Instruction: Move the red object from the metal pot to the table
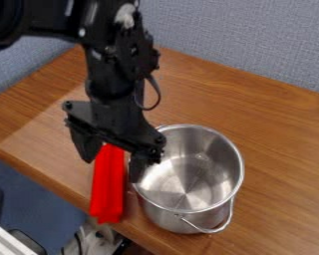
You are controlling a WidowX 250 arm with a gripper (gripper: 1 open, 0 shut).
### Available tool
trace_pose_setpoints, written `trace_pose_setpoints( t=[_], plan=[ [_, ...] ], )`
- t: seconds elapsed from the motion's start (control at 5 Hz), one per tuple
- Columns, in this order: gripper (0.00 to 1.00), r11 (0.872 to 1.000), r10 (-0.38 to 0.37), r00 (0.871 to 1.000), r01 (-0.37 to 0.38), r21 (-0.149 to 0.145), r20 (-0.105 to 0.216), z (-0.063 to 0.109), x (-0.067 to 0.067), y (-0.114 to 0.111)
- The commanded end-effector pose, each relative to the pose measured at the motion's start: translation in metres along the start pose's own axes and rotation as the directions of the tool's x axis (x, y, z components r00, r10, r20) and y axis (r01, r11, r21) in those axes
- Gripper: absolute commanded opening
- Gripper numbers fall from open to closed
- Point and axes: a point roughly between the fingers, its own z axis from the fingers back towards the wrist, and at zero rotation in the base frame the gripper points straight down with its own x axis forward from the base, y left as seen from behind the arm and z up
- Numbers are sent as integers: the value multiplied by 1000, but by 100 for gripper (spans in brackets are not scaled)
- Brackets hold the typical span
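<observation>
Pincer [116,149] of mine hangs wide open and empty, fingers pointing down astride the upper end of the red object [108,187]. That cloth already lies flat on the bench [36,110], just beside the metal pot [189,189], not inside it. It looks like soft, folded cloth; I'd judge a grip across its narrow width, mid-length, safest.

Red object [108,187] left of metal pot [189,179]
</observation>
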Motion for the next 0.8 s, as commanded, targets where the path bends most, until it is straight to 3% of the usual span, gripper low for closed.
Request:
trace_pose_setpoints(
  t=[0.0, 0.2, 0.6],
  plan=[
    [100, 1000, 5, 1000, -6, 12, 13, -8, 1, 1],
    [0, 1000, 15, 1000, -15, 15, -2, -19, 0, 1],
    [0, 999, 40, 999, -40, -6, -5, -21, 9, -3]
  ],
)
